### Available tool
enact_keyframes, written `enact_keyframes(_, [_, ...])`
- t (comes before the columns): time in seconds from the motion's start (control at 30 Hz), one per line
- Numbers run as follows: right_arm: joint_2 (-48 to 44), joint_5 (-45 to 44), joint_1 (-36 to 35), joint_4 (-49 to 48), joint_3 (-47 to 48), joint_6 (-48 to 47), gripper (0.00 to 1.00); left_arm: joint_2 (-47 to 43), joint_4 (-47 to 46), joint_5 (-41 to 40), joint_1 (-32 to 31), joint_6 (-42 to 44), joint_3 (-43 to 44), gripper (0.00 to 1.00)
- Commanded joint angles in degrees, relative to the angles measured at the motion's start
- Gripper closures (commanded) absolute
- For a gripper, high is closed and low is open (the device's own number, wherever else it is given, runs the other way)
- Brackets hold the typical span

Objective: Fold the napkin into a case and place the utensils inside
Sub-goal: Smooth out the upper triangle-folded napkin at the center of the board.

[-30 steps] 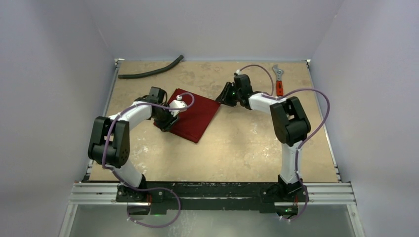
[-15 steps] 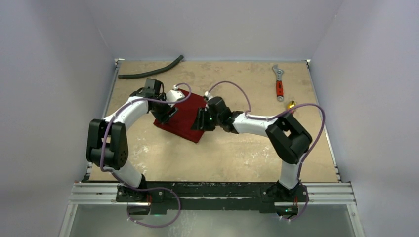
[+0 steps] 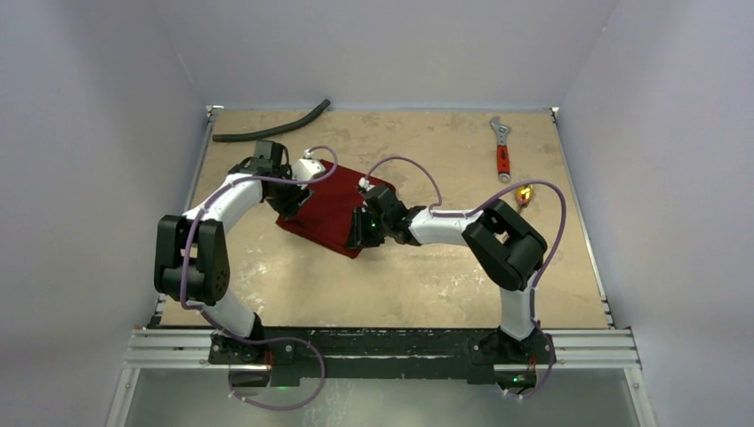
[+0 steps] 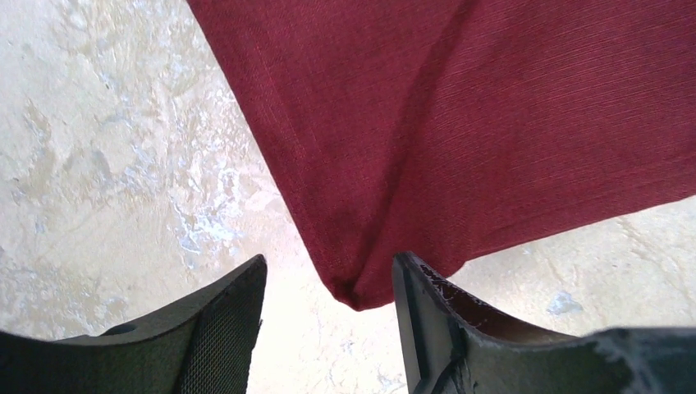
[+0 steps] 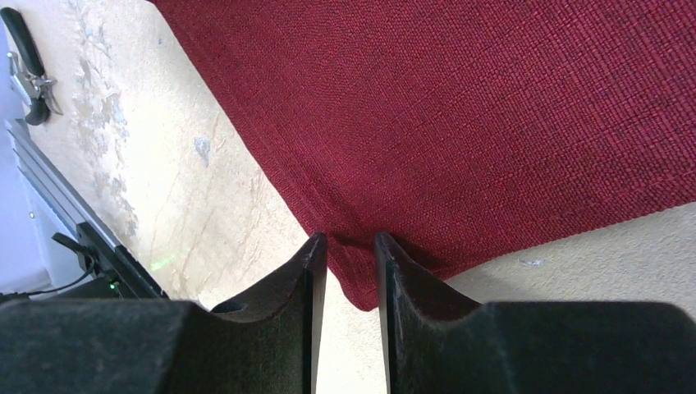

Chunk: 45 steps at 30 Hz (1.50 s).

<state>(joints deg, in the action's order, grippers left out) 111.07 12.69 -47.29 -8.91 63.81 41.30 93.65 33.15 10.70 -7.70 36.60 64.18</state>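
1. Napkin: dark red cloth lying on the bench, left of centre and turned cornerwise. It sits between the two arms and no case shape is formed.
2. Left tool: set at the napkin's left side. The wrist view shows its fingers well apart, with one corner of the napkin lying in the gap between them. The corner rests on the bench, and neither finger presses on the cloth. A soft crease runs up the cloth from that corner.
3. Right tool: set at the napkin's front corner. Its fingers stand nearly together with only a slim gap left. The hemmed edge of the napkin runs into that gap, just above the corner. Whether the cloth is pinched cannot be told from either view.
4. Utensil: one small gold item lies on the bench near the right edge, well apart from the napkin and outside it. Its type cannot be made out.
5. Wrench: red handle, lying at the far right of the bench, just beyond the utensil.
6. Hose: black, lying along the far left edge of the bench, clear of both arms.
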Motion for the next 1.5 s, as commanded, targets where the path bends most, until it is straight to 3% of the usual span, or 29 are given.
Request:
enact_keyframes(0.0, [0.07,-0.3,-0.27,2.45,0.33,-1.88,0.69,0.79,-4.12,-2.63,0.85,0.61,-2.52,0.44])
enact_keyframes(0.53, [-4.09,-0.1,0.2,7.82,0.01,-5.64,0.69,1.56,-12.05,-7.44,2.14,0.32,-6.85,0.49])
enact_keyframes(0.63, [-3.8,1.09,0.2,7.89,0.19,-5.98,0.68,1.97,-10.41,-5.51,3.22,-1.9,-4.42,0.5])
enact_keyframes(0.9, [-5.11,7.87,0.86,15.28,9.52,-11.08,0.6,4.72,2.55,12.69,11.07,-7.69,6.07,0.53])
enact_keyframes(1.03, [-2.06,12.75,0.91,17.0,15.85,-11.39,0.55,5.36,7.0,19.48,11.34,-6.9,6.5,0.54])
enact_keyframes(1.13, [0.73,15.61,1.04,13.74,19.08,-7.98,0.55,3.67,5.21,22.45,11.26,-7.44,3.88,0.55])
enact_keyframes(1.47, [20.4,22.88,0.97,3.86,37.42,1.46,0.64,0.47,-2.97,14.79,15.31,-18.6,2.65,0.58])
